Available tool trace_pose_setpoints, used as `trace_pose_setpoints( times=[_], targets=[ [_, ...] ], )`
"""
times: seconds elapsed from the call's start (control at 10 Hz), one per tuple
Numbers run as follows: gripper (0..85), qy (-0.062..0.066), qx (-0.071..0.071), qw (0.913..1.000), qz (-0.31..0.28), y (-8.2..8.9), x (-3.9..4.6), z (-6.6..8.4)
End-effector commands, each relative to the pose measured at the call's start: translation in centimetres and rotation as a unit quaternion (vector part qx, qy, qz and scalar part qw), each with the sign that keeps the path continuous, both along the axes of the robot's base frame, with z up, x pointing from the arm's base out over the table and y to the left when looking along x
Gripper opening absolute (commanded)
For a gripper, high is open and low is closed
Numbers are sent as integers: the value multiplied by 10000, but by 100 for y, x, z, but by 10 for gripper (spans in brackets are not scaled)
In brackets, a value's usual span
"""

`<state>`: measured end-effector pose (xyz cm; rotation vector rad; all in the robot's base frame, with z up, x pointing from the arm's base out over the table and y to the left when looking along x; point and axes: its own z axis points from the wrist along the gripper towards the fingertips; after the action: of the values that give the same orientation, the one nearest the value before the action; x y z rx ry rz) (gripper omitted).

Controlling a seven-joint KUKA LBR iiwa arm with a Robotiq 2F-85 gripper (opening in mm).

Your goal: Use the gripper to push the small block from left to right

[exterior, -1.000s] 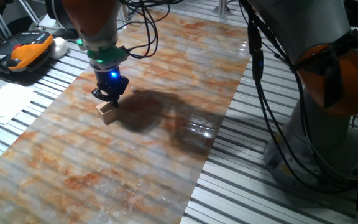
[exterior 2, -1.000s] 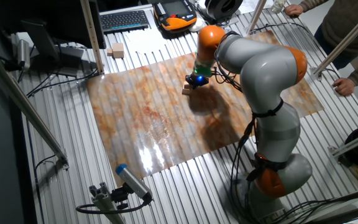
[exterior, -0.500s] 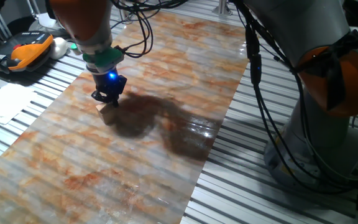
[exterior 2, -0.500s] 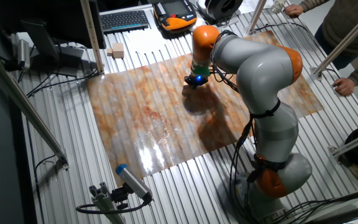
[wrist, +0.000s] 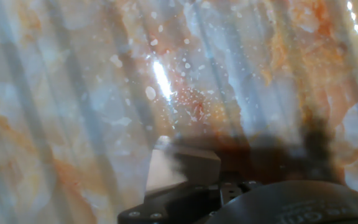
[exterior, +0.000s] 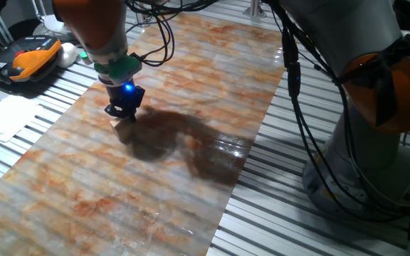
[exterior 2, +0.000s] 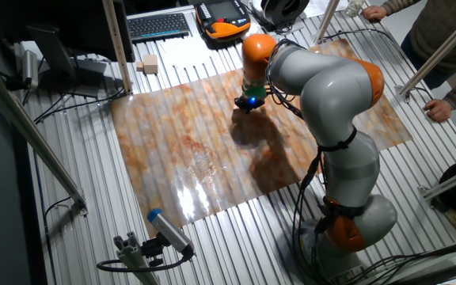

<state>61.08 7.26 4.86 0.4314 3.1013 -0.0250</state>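
Note:
The small block point(exterior: 120, 129) is a light-tan wooden cube on the marble-patterned mat point(exterior: 191, 78). Most of it shows below my gripper point(exterior: 123, 114). The gripper is low over the mat, touching or almost touching the block's top far side, and its dark fingers look pressed together. In the other fixed view the gripper point(exterior 2: 245, 105) hangs over the far middle of the mat, and the block is only a sliver below it. In the hand view the block point(wrist: 169, 169) lies just in front of the dark gripper body.
An orange-and-black pendant point(exterior: 25, 57) and white paper point(exterior: 6, 117) lie left of the mat. A keyboard point(exterior 2: 158, 25) and a tan object point(exterior 2: 149, 63) lie beyond it. The robot base point(exterior: 376, 142) stands right. A person's hands point(exterior 2: 438, 107) are near. A camera point(exterior 2: 165, 229) stands in front.
The arm shifted a little to the left in the fixed view over the first half second, then held almost still. The block shows less from under the gripper.

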Motion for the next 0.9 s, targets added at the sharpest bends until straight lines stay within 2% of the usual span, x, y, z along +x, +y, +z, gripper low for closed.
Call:
trace_pose_setpoints(
  times=[0.0, 0.1, 0.3, 0.5, 0.8],
  targets=[
    [0, 2, 78, 10000, -11, -2, -1, 0],
    [0, 1, 198, 9998, -33, 23, 35, -14],
    [0, -34, 180, 9998, -102, 149, 95, -25],
    [0, -12, 195, 9995, -232, 318, 164, 21],
    [0, -18, 211, 9989, -424, 559, 211, -15]
  ],
)
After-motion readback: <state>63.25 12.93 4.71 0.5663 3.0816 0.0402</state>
